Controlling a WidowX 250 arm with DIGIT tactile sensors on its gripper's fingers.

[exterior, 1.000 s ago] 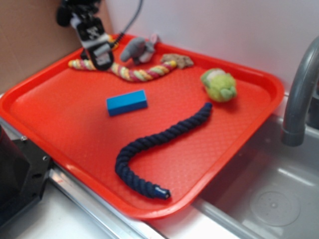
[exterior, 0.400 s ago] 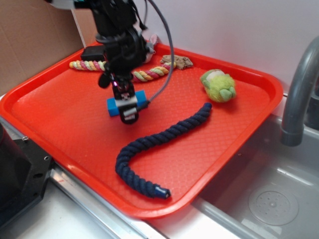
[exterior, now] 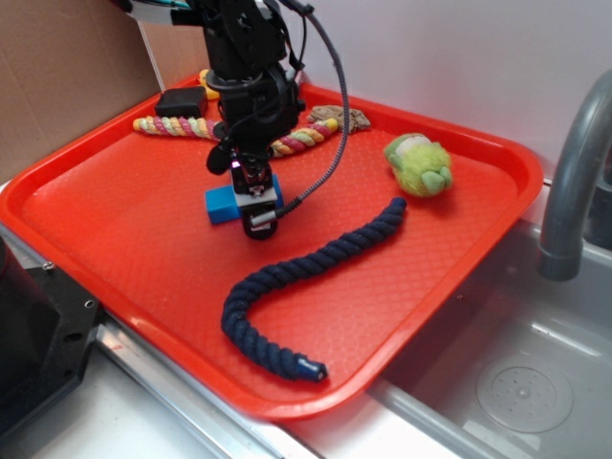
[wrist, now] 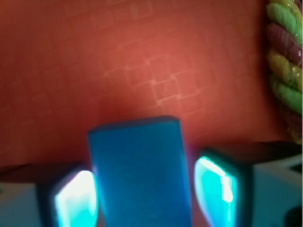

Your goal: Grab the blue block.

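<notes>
A red tray (exterior: 115, 229) fills most of the exterior view, with a grey sink (exterior: 516, 382) and its faucet (exterior: 574, 182) at the right. On the tray lies a long navy rope (exterior: 287, 287), curving from the middle toward the near edge. Along the far side lies a pink, yellow and green rope (exterior: 182, 127), with a green plush toy (exterior: 421, 164) off to the right, a small brown item (exterior: 349, 118) between them, and a black block (exterior: 182, 101) near the far left corner.

The arm (exterior: 244, 67) reaches down over the tray's middle. Its tool (exterior: 256, 206) is lowered around the blue block (exterior: 222, 203), which rests flat on the tray. In the wrist view the block (wrist: 142, 175) sits between the two fingers (wrist: 220, 187), a thin gap showing on each side, so the tool is narrowed but not quite touching the block.
</notes>
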